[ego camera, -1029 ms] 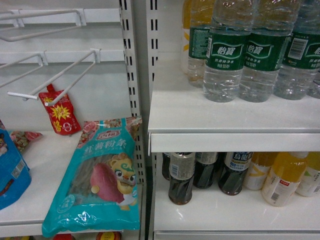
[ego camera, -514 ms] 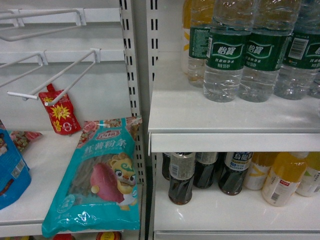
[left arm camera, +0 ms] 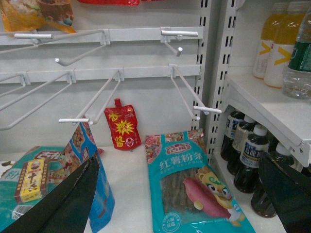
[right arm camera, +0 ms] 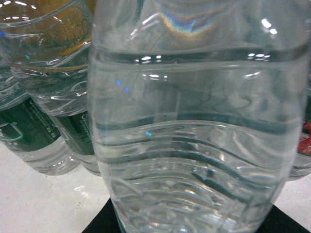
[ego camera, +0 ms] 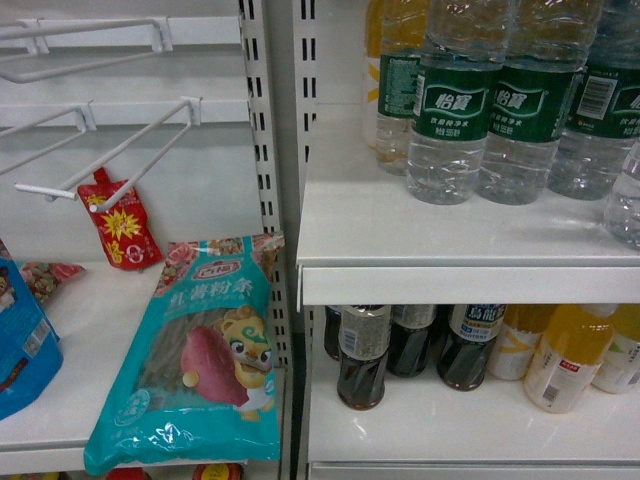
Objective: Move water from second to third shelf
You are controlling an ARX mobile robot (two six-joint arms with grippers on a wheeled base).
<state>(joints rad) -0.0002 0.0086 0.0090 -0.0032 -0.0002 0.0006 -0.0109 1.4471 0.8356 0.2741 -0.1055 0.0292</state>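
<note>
Clear ribbed water bottles with dark green labels point(ego camera: 447, 110) stand in a row on the upper white shelf point(ego camera: 400, 240). One water bottle point(right arm camera: 189, 121) fills the right wrist view, its lower body between the two black fingers of my right gripper point(right arm camera: 192, 221), which is shut on it. In the head view this bottle point(ego camera: 625, 200) shows at the far right edge, in front of the row; the gripper itself is out of that view. My left gripper point(left arm camera: 180, 194) hangs open over the left bay, with nothing between its fingers.
Below, the lower shelf point(ego camera: 440, 425) holds dark cola bottles point(ego camera: 362, 355) and orange drink bottles point(ego camera: 567, 355). The left bay has a teal noodle pack point(ego camera: 200, 360), a red sauce pouch point(ego camera: 120, 225), a blue bag point(ego camera: 20, 345) and wire pegs point(ego camera: 120, 150).
At the right edge of the head view, one water bottle has come into view in front of the row. Nothing else has moved.
</note>
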